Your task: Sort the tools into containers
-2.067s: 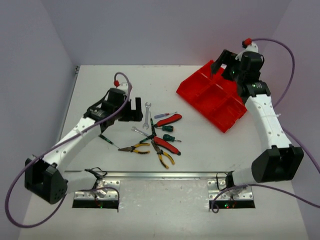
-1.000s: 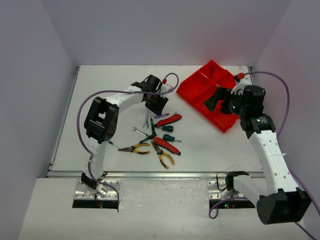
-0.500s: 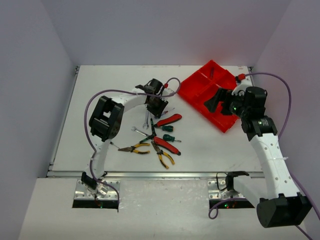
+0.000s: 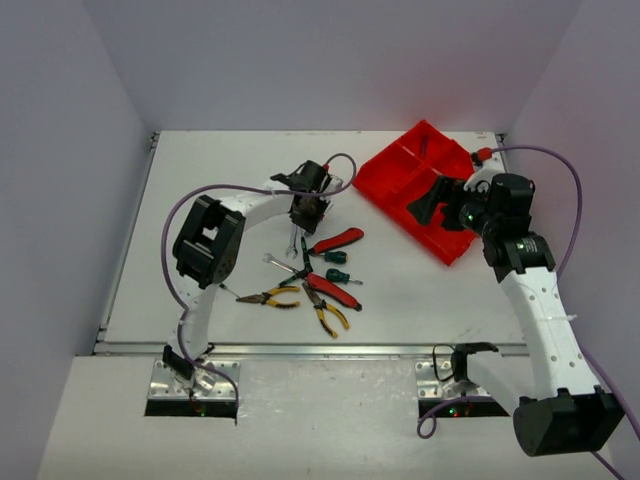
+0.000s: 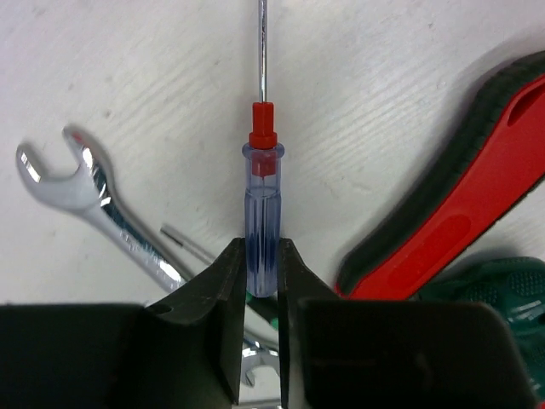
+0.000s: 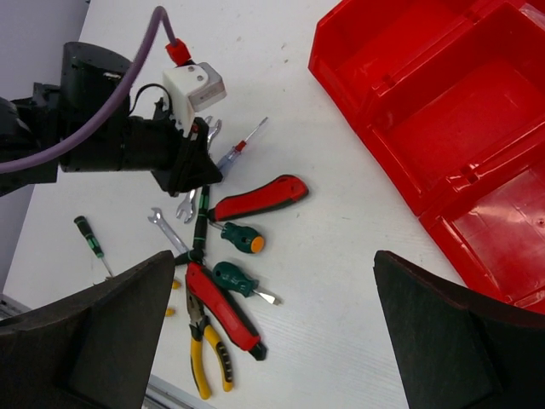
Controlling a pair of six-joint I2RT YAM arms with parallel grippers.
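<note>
Since the blue screwdriver [image 5: 261, 196] lies flat on the bench [image 5: 128, 85], the left tool [image 5: 261, 256] clamps its slim handle end-on, while the right tool [image 4: 432, 203] hovers spread near the red tray [image 6: 460, 128].

The light is bright and even, coming from above. The white surface [image 4: 200, 200] around the red tray [image 4: 425, 190] carries only soft, pale shadows. The walls [image 4: 100, 80] behind the tray take a light violet tint. In the right wrist view the tray's plastic gives mild highlights, no hard glare, and the right fingers [image 6: 85, 341] below the tray are dark, unfocused shapes in the lower corners. In the left wrist view the blue screwdriver [image 5: 261, 221] is sharp. The wrench [image 5: 111, 223] has strong white glare and a slightly smeared head, and the left fingers [image 5: 226, 324] are almost black, without detail.
</note>
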